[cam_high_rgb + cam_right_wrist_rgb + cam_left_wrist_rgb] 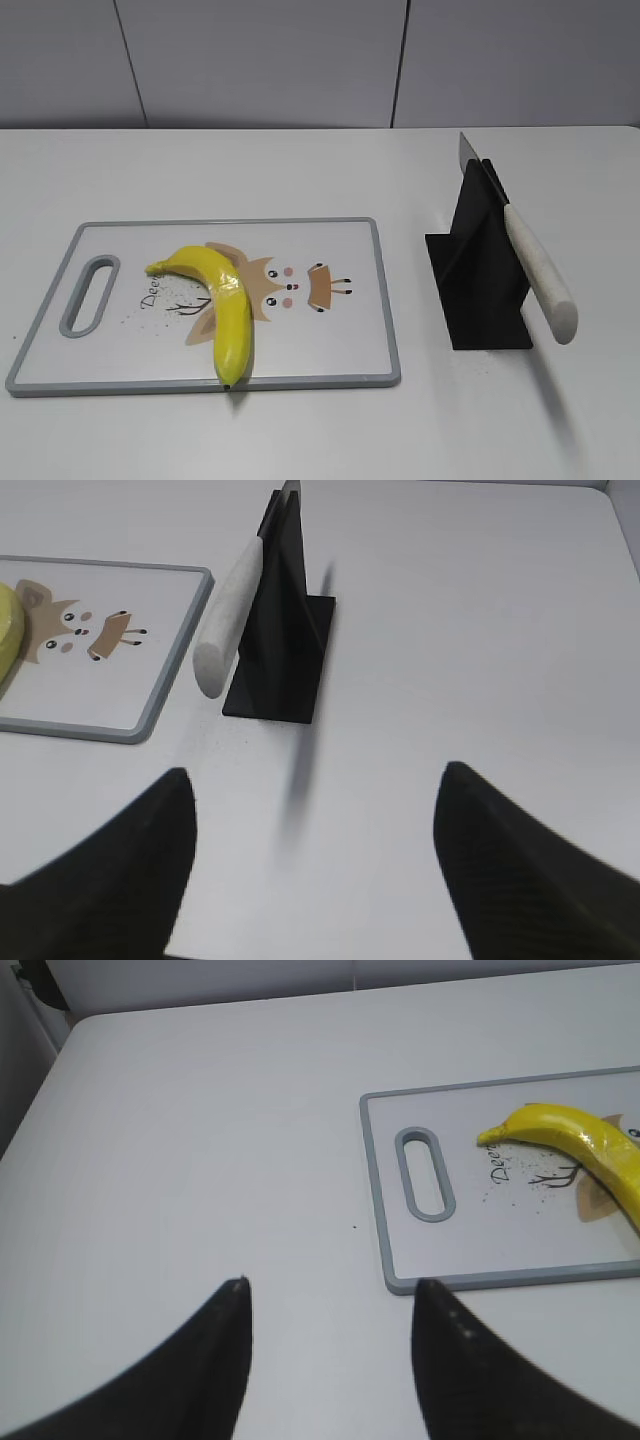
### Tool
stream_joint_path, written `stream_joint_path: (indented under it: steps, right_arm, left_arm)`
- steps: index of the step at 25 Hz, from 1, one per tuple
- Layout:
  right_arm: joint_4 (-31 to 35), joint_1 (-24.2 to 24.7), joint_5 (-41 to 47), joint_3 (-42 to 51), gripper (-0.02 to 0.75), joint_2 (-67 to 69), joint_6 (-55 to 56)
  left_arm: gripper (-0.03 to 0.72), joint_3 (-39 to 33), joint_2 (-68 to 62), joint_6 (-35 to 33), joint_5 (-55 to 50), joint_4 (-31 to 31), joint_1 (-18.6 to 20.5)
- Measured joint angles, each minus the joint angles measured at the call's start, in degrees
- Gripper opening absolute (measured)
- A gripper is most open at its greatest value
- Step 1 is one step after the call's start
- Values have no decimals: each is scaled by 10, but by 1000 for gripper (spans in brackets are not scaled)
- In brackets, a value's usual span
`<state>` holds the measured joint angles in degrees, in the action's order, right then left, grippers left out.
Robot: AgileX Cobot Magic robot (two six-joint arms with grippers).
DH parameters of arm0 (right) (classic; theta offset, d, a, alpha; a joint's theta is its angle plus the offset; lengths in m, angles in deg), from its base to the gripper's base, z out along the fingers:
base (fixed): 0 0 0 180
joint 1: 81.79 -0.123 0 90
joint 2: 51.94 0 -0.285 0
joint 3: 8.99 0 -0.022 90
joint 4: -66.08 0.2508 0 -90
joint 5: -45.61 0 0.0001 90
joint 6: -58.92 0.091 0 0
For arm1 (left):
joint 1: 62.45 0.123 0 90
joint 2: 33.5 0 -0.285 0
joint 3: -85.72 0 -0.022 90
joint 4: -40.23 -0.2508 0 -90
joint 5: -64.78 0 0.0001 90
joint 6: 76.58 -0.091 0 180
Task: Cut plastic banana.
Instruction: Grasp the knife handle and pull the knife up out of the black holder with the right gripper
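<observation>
The plastic banana (222,300) is glossy yellow and curved. It lies on the white cutting board (340,340), left of the cartoon print, its dark tip at the board's front edge. It also shows in the left wrist view (585,1145) and, as a sliver, in the right wrist view (8,630). A knife with a white handle (540,275) rests in a black stand (480,270). My left gripper (330,1285) is open and empty over bare table, left of the board. My right gripper (315,775) is open and empty, in front of the stand. Neither gripper shows in the exterior view.
The board (400,1250) has a grey rim and a handle slot (425,1173) at its left end. The knife handle (225,630) sticks out toward the front from the stand (285,630). A grey panelled wall stands behind the white table.
</observation>
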<state>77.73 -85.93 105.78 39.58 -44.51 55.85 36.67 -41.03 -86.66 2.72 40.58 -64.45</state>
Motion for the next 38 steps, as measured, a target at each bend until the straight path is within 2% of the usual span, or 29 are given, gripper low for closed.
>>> stream_joint_path:
  steps: [23, 29, 38]
  right_arm:
    - [0, 0, 3, -1, 587, 2, 0]
    - [0, 1, 61, -44, 587, 109, 0]
    - [0, 1, 92, -86, 569, 311, 0]
  left_arm:
    - [490, 0, 0, 0, 0, 0, 0]
    - [490, 0, 0, 0, 0, 0, 0]
    - [490, 0, 0, 0, 0, 0, 0]
